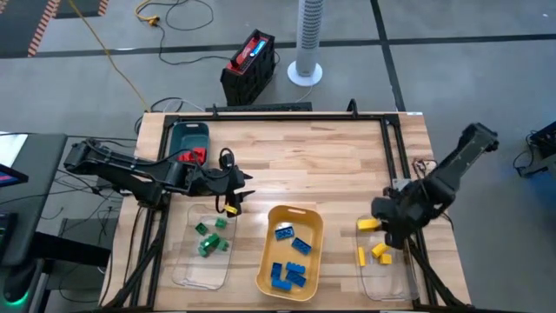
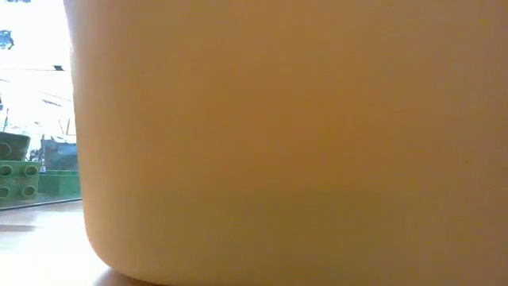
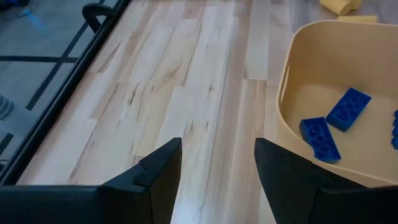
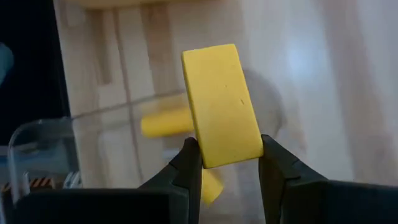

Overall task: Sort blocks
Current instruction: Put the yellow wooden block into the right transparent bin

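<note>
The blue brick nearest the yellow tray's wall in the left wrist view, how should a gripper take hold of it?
Come from above. The blue brick lies flat, studs up, on the yellow tray floor; grip its two long sides across the narrow width, since the wall blocks a sideways approach.

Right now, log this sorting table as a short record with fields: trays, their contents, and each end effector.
surface: pale wooden table
teal tray: small red plastic bricks beside the left arm
left clear tray: small green plastic bricks
yellow plastic tray: small blue plastic bricks
right clear tray: small yellow plastic bricks
left end effector: open, empty, over bare wood beside the yellow tray
right end effector: shut on a flat yellow plastic brick, above the right clear tray
</note>
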